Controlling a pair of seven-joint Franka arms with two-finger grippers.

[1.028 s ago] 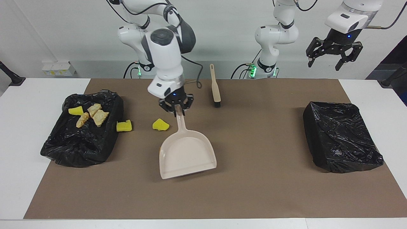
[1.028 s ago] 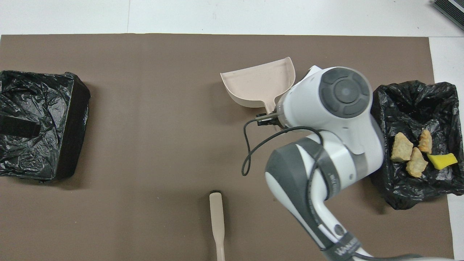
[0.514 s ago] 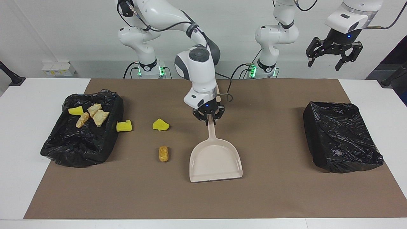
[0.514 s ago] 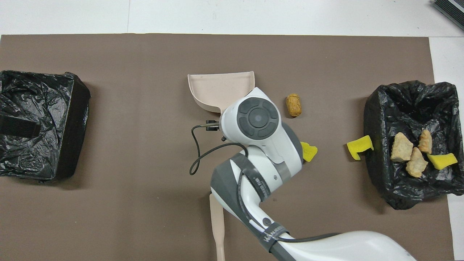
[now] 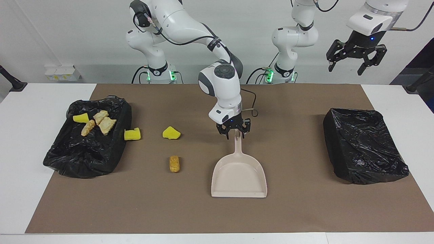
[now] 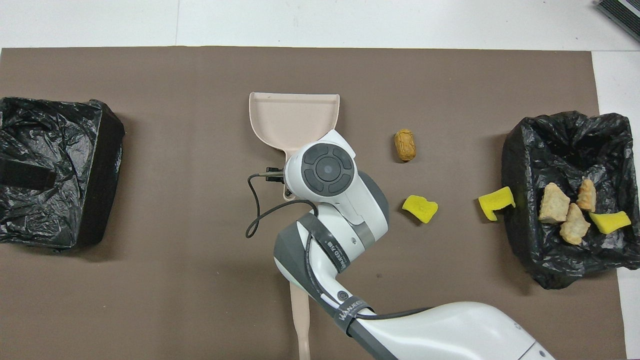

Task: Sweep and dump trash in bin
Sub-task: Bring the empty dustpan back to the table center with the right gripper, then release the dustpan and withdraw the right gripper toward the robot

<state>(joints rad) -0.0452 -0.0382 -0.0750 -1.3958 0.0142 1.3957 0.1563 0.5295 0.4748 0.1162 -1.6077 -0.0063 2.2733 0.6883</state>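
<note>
The right gripper is opening at the handle of the beige dustpan, which lies flat at the middle of the brown mat, mouth away from the robots. In the overhead view the wrist covers the handle; the pan shows. Loose trash lies on the mat: a tan pastry piece, a yellow sponge, and another yellow sponge against the bin. Several pieces lie in the black-lined bin. The left gripper is open, raised high and waits.
A second black-lined bin stands at the left arm's end of the mat. The beige brush's handle lies near the robots; the right arm covers it in the facing view.
The right gripper has carried the dustpan from beside the loose trash to the mat's middle and turned it straight. The pastry piece has come into view. The left arm has not moved.
</note>
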